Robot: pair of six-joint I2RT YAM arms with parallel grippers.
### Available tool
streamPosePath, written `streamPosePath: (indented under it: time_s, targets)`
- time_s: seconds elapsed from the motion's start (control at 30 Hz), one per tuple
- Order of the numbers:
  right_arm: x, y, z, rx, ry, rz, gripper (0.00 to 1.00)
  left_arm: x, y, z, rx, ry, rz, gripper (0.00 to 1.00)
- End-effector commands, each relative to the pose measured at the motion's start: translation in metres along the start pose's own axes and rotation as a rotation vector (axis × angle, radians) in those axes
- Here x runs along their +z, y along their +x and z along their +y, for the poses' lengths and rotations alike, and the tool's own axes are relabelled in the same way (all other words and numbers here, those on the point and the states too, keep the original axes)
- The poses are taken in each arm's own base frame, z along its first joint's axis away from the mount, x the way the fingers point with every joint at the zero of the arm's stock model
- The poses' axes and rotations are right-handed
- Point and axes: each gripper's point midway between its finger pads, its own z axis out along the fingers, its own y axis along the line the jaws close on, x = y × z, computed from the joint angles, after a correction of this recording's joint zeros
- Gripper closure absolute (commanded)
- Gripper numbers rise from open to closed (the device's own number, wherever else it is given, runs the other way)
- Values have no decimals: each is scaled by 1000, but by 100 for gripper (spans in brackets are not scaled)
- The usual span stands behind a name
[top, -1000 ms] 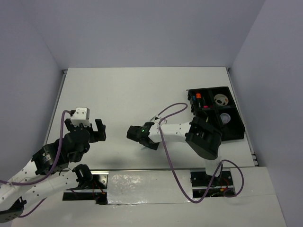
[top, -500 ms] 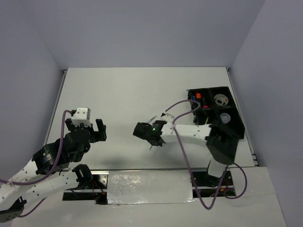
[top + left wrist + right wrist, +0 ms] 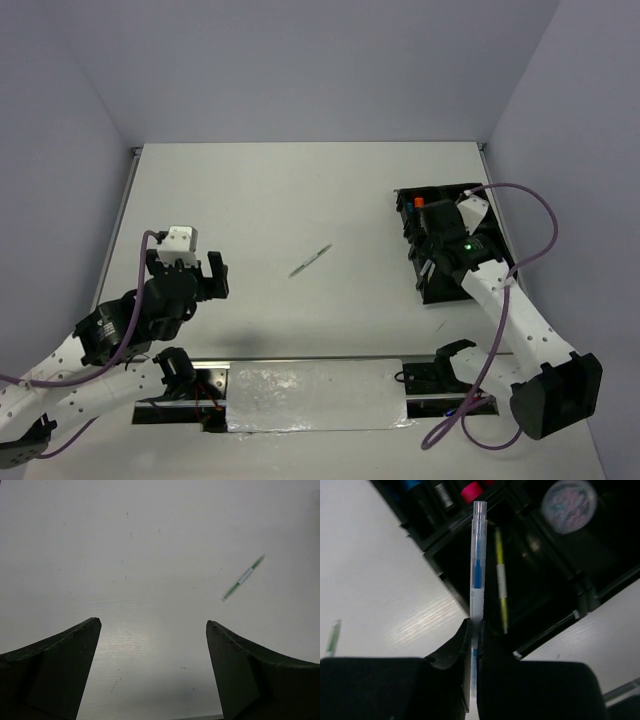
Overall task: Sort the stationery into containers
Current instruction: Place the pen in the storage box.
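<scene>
My right gripper (image 3: 437,255) (image 3: 475,625) is shut on a slim clear pen with blue ink (image 3: 477,570) and holds it over the black organiser tray (image 3: 435,189) (image 3: 437,562). The pen's tip points across a compartment that holds a yellow pen (image 3: 500,580). Highlighters with blue (image 3: 410,484) and pink (image 3: 472,490) caps lie in a far compartment, and a tape roll (image 3: 568,499) lies in another. A slim white and green pen (image 3: 310,260) (image 3: 243,577) lies on the table's middle. My left gripper (image 3: 185,275) (image 3: 152,625) is open and empty at the near left.
The tray stands at the table's right side, near the right wall. A purple cable (image 3: 535,210) loops from my right arm above the tray. The green pen also shows at the left edge of the right wrist view (image 3: 332,637).
My right arm has swung from the table's middle to the tray on the right, carrying the blue pen. The green pen is now uncovered. The left arm has hardly moved.
</scene>
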Motion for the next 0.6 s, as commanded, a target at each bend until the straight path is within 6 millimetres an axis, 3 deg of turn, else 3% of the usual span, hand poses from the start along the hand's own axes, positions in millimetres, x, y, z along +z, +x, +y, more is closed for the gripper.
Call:
streamPosePath:
  time_s: [0.0, 0.07, 0.17, 0.27, 0.57]
  targets:
    - [18, -17, -24, -134, 27, -2, 100, 2, -4, -6, 8, 18, -14, 1]
    - [31, -19, -37, -162, 83, 27, 100, 2, -4, -7, 10, 22, -14, 1]
    - [48, -16, -35, -203, 72, 68, 100, 4, -2, -9, 23, 25, -5, 1]
    - [62, -17, -46, -192, 130, 85, 100, 5, -1, -10, 30, 20, 2, 1]
    - [79, -11, -46, -196, 150, 122, 93, 8, 2, -16, 53, 37, 19, 1]
